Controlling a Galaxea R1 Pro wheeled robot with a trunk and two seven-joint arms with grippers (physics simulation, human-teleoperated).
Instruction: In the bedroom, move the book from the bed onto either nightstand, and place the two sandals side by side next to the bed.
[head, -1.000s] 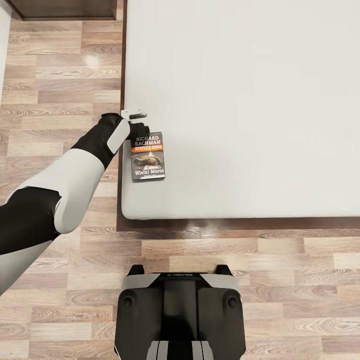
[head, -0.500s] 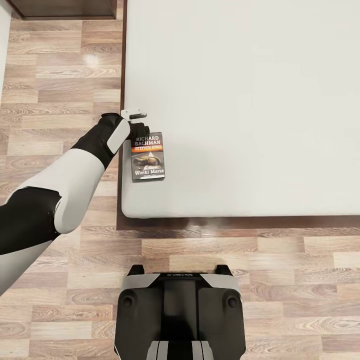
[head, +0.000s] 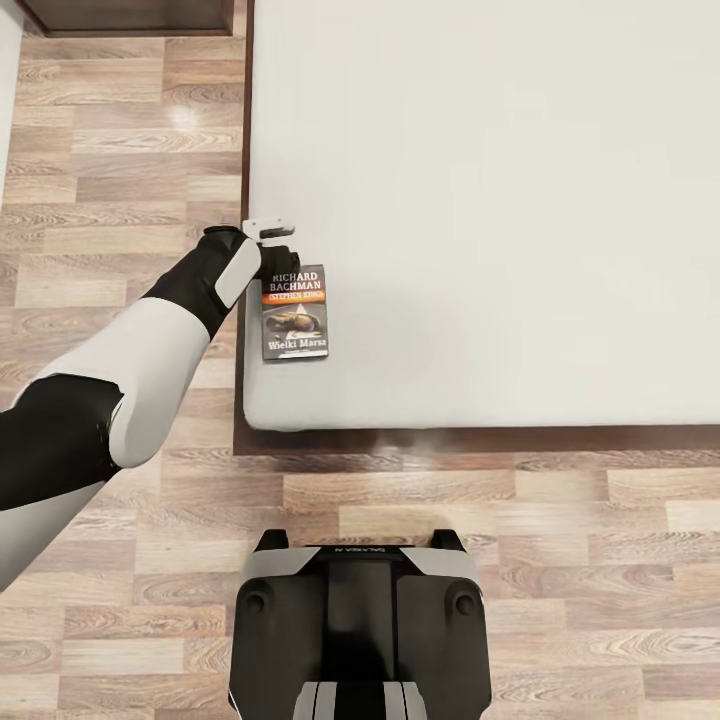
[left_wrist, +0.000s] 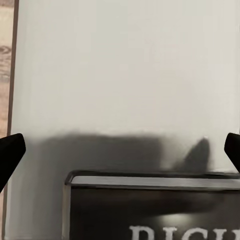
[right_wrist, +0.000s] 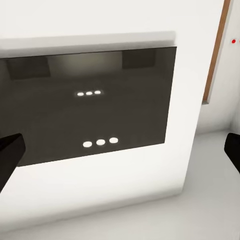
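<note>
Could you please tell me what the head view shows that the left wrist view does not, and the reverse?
Head view: the whole cover of the book, the robot's base, the left arm. Left wrist view: the left gripper with its fingertips spread wide, the book's top edge between them. Both: the book lying flat on the bed.

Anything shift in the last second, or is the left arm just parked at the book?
Almost nothing changed. The left gripper stays open at the top edge of the book, which lies untouched near the corner of the bed. The view nudged slightly; nothing was grasped.
</note>
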